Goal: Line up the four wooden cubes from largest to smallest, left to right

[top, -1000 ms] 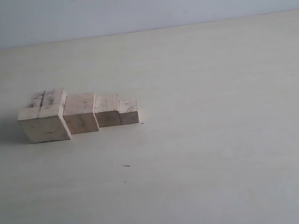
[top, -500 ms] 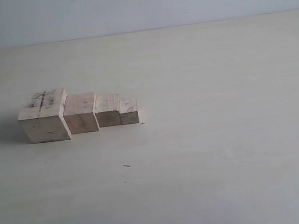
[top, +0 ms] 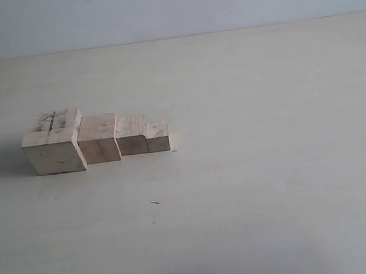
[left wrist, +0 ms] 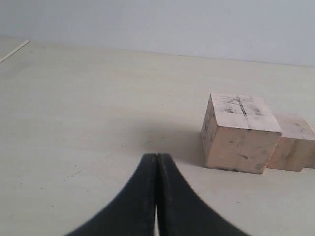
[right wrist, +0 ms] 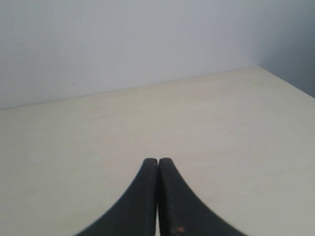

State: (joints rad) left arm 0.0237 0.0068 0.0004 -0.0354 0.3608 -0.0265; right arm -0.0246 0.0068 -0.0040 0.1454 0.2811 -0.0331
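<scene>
Cubes [top: 99, 138] unchanged in their graded row — left and right jaws both pressed together.

Four wooden cubes [top: 99, 138] touching, largest at left

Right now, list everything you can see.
Cubes: four, pale wood, tight row on the table's left in the exterior view; largest cube, scribbled on top, leftmost, then second cube, third cube, smallest cube rightmost.
Table: one, cream, under everything.
Wall: one, pale grey, behind the table.
Speck: one, dark, on the table, nearer the camera than the row.
Left gripper: one, black, shut, empty, near the largest cube.
Right gripper: one, black, shut, empty, over bare table.
</scene>
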